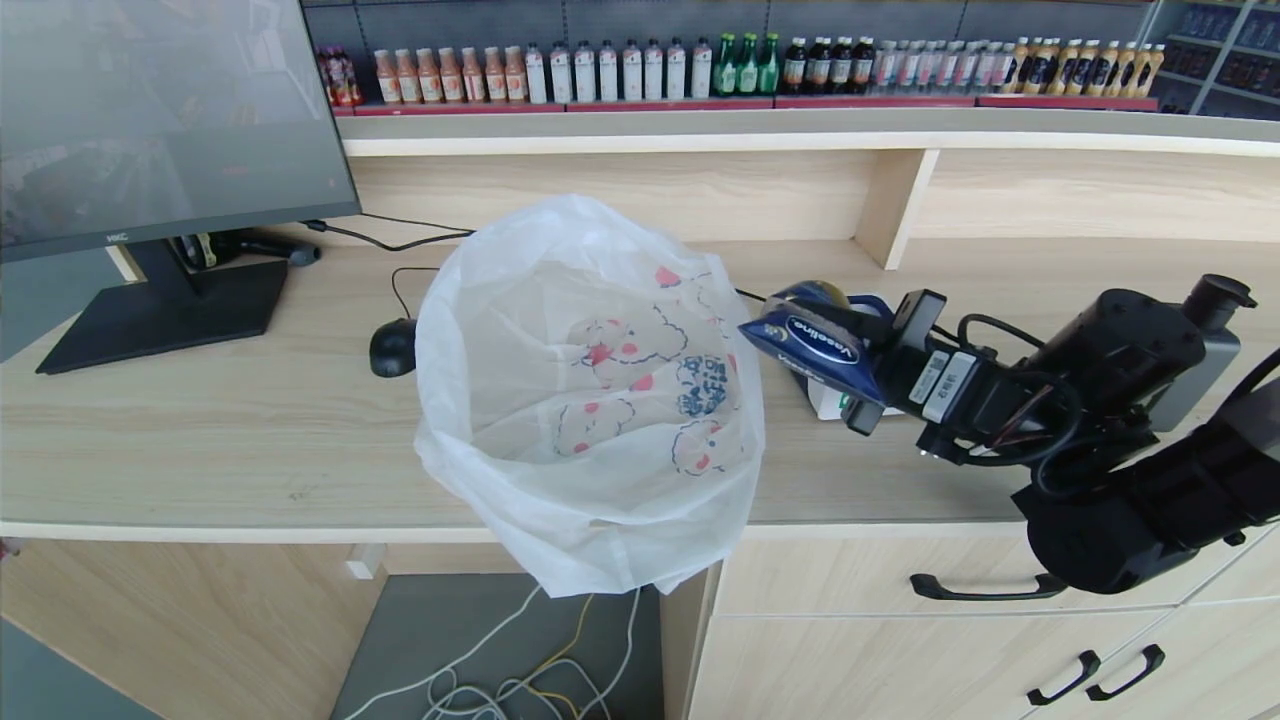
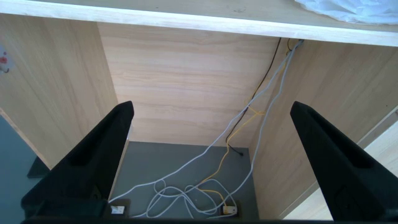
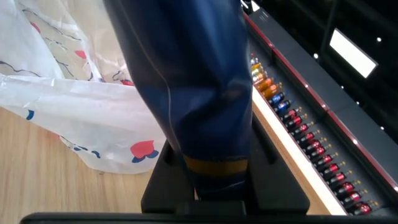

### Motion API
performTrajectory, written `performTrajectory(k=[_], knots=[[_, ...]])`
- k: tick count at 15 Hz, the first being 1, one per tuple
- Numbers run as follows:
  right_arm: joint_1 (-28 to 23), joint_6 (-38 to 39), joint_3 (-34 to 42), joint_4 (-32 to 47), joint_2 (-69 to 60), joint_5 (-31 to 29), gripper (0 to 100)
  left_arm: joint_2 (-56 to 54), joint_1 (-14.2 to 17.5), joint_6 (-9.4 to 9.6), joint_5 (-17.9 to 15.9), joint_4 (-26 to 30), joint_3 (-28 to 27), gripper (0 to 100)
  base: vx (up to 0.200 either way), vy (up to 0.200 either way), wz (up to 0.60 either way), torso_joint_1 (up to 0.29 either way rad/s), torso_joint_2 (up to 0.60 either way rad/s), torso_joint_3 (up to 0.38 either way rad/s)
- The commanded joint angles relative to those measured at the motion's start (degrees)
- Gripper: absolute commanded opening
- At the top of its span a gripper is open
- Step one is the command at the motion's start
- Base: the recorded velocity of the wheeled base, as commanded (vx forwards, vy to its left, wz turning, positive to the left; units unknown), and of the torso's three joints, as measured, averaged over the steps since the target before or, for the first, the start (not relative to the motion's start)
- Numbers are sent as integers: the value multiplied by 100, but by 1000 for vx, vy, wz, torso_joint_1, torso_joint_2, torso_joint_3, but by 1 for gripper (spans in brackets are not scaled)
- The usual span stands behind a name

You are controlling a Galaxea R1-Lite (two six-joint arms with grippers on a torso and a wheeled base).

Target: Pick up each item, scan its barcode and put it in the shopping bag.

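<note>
A dark blue lotion tube (image 1: 815, 340) with a gold cap end is held over the counter, just right of the shopping bag's rim. My right gripper (image 1: 868, 352) is shut on it; the right wrist view has the blue tube (image 3: 193, 81) running out between the fingers toward the bag (image 3: 74, 124). The white, translucent shopping bag (image 1: 590, 390) with cartoon prints stands open at the counter's front edge. A white box-like item (image 1: 826, 398) lies on the counter under the tube. My left gripper (image 2: 211, 162) hangs open below the counter, facing the recess with cables.
A monitor on a black stand (image 1: 170, 310) is at the back left, a black mouse (image 1: 393, 347) beside the bag. A raised wooden shelf (image 1: 900, 190) runs along the back. Drawers with black handles (image 1: 985, 590) lie below the right counter. Cables (image 2: 205, 193) trail on the floor.
</note>
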Motion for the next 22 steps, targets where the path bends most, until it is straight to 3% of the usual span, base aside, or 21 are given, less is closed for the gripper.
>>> performTrajectory(k=[1, 6, 11, 15, 20, 22], knots=[[-1, 2, 1, -3, 19, -10, 0, -2, 0, -4, 0, 0, 0, 100, 0, 0, 0, 0, 0, 0], [43, 416, 10, -3, -518, -432, 0, -2, 0, -4, 0, 0, 0, 100, 0, 0, 0, 0, 0, 0], [140, 1171, 616, -3, -1484, -1285, 0, -2, -9, -4, 0, 0, 0, 100, 0, 0, 0, 0, 0, 0], [105, 1804, 643, -3, -1889, -1382, 0, -2, 0, -4, 0, 0, 0, 100, 0, 0, 0, 0, 0, 0], [96, 2903, 810, -3, -2082, -2067, 0, -2, 0, -4, 0, 0, 0, 100, 0, 0, 0, 0, 0, 0], [96, 3580, 1091, -3, -2196, -2603, 0, -2, 0, -4, 0, 0, 0, 100, 0, 0, 0, 0, 0, 0]])
